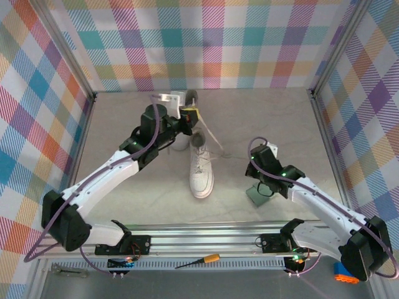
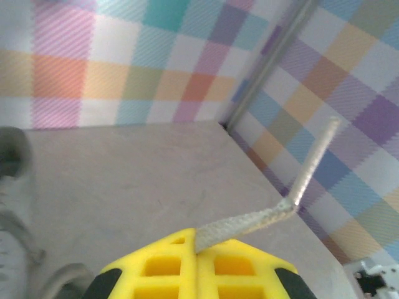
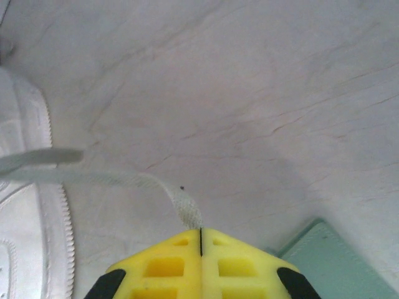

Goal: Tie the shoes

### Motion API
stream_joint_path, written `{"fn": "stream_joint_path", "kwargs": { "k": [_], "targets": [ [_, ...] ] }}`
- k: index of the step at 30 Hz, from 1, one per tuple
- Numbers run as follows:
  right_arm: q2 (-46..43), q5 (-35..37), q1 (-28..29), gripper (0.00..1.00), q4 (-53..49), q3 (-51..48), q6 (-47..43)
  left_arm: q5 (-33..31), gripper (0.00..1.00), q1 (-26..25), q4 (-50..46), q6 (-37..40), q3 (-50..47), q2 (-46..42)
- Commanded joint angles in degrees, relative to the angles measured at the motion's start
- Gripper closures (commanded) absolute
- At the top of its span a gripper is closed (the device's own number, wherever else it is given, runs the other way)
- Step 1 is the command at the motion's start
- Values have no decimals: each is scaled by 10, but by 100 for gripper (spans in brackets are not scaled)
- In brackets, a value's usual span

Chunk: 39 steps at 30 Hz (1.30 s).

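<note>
One white shoe (image 1: 201,173) lies mid-table with its toe toward me. A second white shoe (image 1: 180,144) is mostly hidden under my left arm. My left gripper (image 1: 190,114) is raised behind the shoes and is shut on a white lace end (image 2: 249,221), which sticks out from the closed yellow fingertips (image 2: 218,249) and bends upward. My right gripper (image 1: 252,163) sits low to the right of the shoe. It is shut on the other lace (image 3: 163,185), which runs left to the shoe's side (image 3: 25,205).
A green square pad (image 1: 257,194) lies just near-right of my right gripper and also shows as the green pad (image 3: 340,261) in the right wrist view. Plaid walls with metal corner posts (image 1: 324,118) enclose the table. A screwdriver (image 1: 199,260) rests on the front rail.
</note>
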Motion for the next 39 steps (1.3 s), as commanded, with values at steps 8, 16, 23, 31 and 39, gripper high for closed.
{"fn": "stream_joint_path", "kwargs": {
  "k": [8,16,23,31,39],
  "targets": [
    [0,-75,-99,100,7,3,-83,-261,100,89,-155,4,-69,-167],
    [46,-120,-156,100,52,21,-99,-385,100,196,-246,-36,-100,-279],
    [110,-121,-197,100,75,48,-116,-432,100,260,-270,-37,-106,-281],
    [155,-117,-274,100,88,43,-125,-355,100,366,-258,-80,-145,-246],
    [107,-134,-380,100,113,19,-119,-266,100,417,-200,-71,-144,-218]
  ]
}}
